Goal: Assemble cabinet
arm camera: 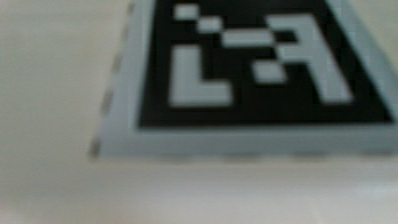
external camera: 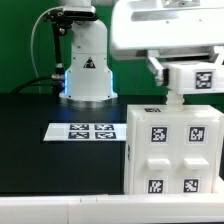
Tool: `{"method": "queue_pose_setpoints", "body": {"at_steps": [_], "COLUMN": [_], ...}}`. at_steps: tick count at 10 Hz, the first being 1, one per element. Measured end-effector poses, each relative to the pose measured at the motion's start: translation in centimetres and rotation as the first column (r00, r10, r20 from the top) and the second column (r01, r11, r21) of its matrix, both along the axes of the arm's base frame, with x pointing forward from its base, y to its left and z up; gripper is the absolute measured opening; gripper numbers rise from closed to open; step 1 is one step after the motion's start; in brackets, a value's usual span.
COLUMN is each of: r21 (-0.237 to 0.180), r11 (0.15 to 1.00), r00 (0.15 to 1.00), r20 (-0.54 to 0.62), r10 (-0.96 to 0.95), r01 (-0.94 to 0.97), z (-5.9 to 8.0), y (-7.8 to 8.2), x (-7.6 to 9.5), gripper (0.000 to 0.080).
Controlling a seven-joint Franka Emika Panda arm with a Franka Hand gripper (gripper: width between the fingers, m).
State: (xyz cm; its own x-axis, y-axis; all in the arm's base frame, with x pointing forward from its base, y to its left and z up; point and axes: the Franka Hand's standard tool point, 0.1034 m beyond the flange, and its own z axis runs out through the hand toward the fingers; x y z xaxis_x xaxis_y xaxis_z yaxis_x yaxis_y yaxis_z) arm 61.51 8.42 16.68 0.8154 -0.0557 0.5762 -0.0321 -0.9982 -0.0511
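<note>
The cabinet [external camera: 172, 150] stands on the worktop [external camera: 40, 160], just beside the marker board [external camera: 85, 131] on the exterior view's right. It looks like a hollow, stiff plastic box: light for its bulk, smooth and probably slippery, too broad to span, so a panel edge or the top rim seems the best hold. The arm hangs right above it with a small tagged white block [external camera: 198, 77] at its end; the pincer is apart, held open by the block it grips. The wrist view shows only a blurred tag [arm camera: 258, 65] close up. The worktop is dark, flat and matte.
</note>
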Motion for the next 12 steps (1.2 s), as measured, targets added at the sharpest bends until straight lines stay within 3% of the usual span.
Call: {"method": "queue_pose_setpoints", "body": {"at_steps": [3,6,12], "r21": [-0.008,-0.019,-0.022], "r11": [0.999,0.999,0.999], "r00": [1.0,0.997,0.995], "r20": [-0.005,0.067,0.093], "r10": [-0.031,-0.04,-0.023], "r01": [0.031,0.041,0.025], "z": [-0.4,-0.2,-0.1], "y": [-2.4,-1.8,-0.3], "x": [0.1,1.1,1.3], "gripper": [0.0537,0.0537,0.0537]}}
